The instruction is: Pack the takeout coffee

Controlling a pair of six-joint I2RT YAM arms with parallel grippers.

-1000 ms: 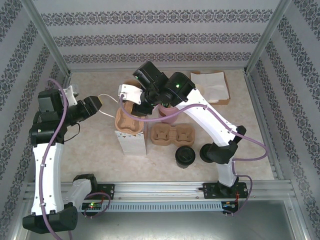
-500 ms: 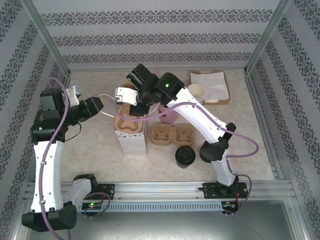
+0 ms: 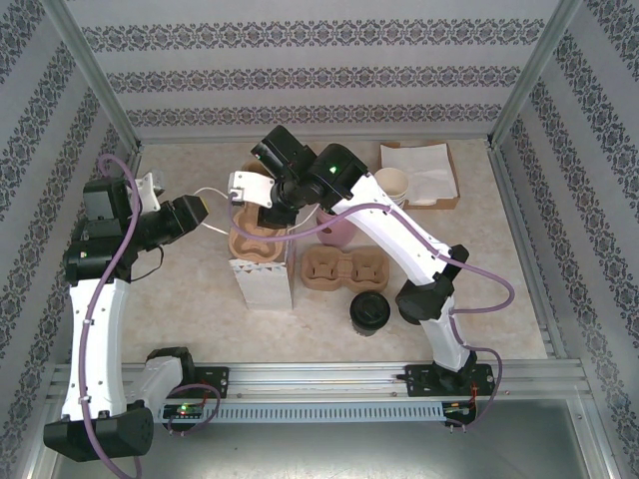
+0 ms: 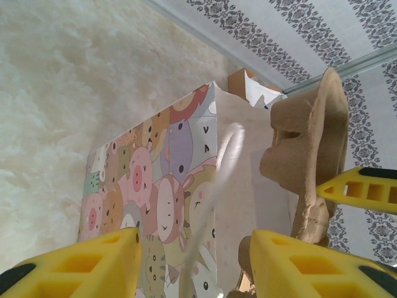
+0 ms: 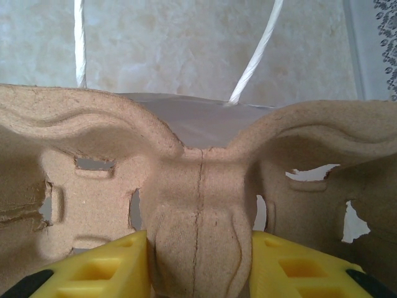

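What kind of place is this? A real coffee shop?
Probably a robot practice booth, not a real shop. Wallpapered walls on metal posts box in one table, two robot arms are bolted at its edge, and the right gripper pinches a cup carrier in a cartoon paper bag.

Takeout coffee [image 3: 368, 312], one item, small paper cup under round black plastic lid, lid fitted, upright, standing free on the counter [image 3: 190, 299], near front edge, right of centre

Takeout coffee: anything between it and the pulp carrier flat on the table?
Nothing visible. The small black-lidded paper cup stands right at the near edge of the flat brown two-hole pulp carrier, both holes empty.
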